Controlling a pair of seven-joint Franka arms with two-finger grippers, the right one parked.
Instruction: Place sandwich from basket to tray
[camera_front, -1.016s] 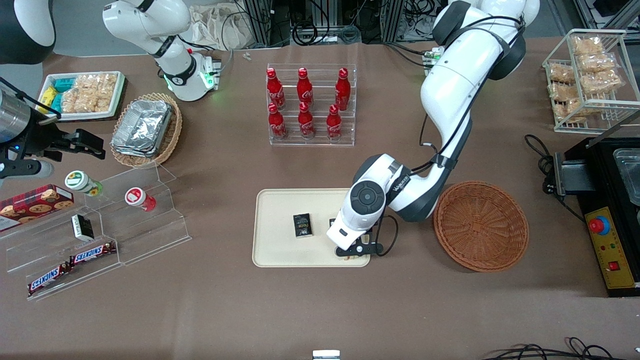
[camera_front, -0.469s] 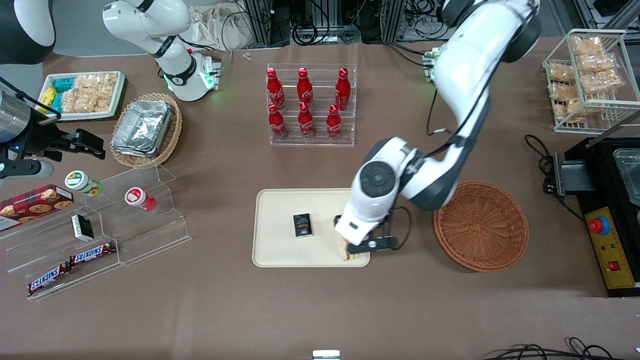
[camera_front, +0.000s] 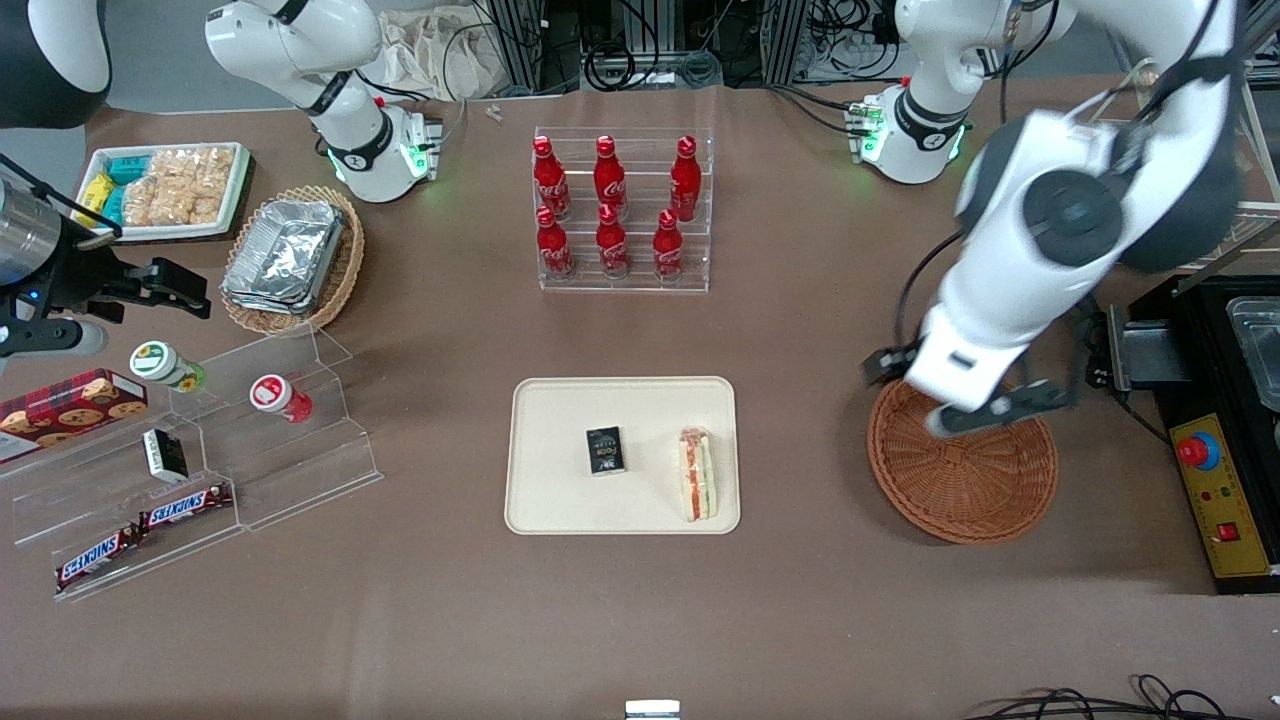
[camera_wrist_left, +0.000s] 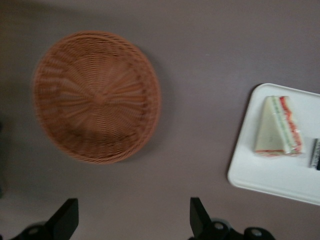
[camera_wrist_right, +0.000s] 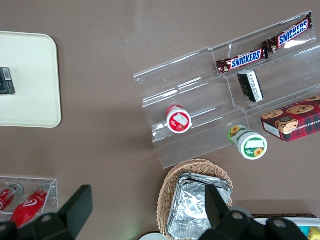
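On the brown table, the clear-wrapped triangular sandwich (camera_front: 697, 474) lies on the cream-beige rectangular tray (camera_front: 560, 500), likely soft, light, crushable, best held across its bread faces, while the left gripper (camera_front: 975, 405) hangs released and empty above the reddish-brown woven wicker basket (camera_front: 965, 490).

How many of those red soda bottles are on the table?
6, all in the clear stepped rack: three on its upper step, three on the lower step, nearer the front camera. None seems hidden.
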